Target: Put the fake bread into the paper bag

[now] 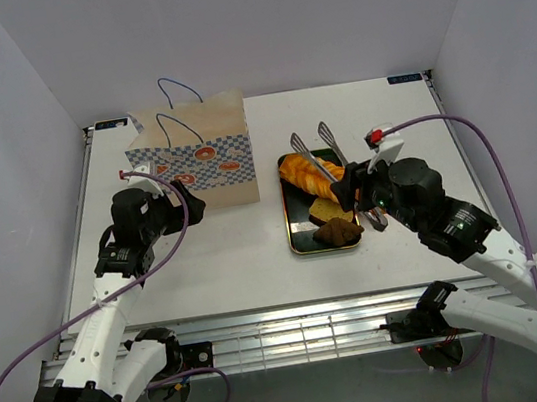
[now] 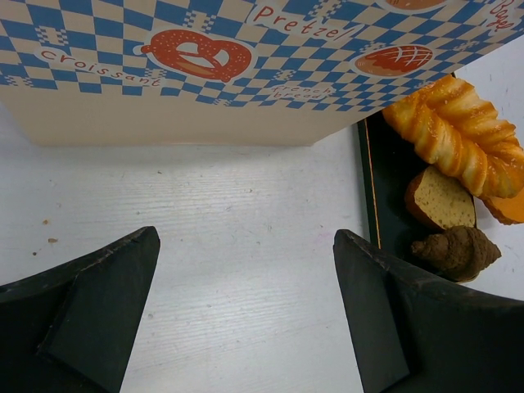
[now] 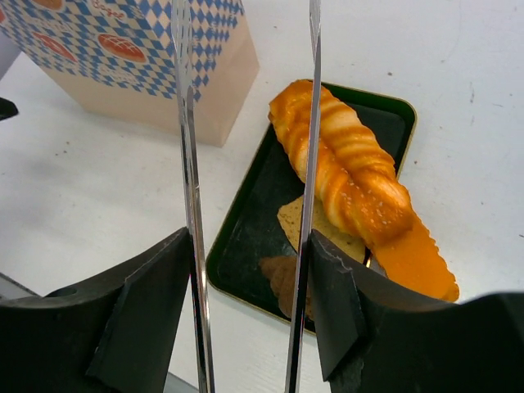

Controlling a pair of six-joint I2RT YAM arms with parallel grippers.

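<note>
While fake bread (image 1: 294, 171) fills the tray (image 1: 299, 239), right fingers (image 3: 143, 319) pinch tongs (image 3: 187, 131).

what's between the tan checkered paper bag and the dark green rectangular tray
Only a bare strip of white table separates the tan checkered paper bag from the dark green rectangular tray, clearest in the left wrist view.

The metal tongs (image 3: 187, 164) stand between the fingers of the right claw (image 3: 246, 327), one shiny arm against each inner face. They run forward from it with the two arms held apart. The dark green tray (image 3: 250, 221) lies just ahead of and below the claw, under the tongs, flat on the white table (image 1: 227, 258). Pale grey walls (image 1: 272, 18) close in the table beyond the claw and on both sides of it.
</note>
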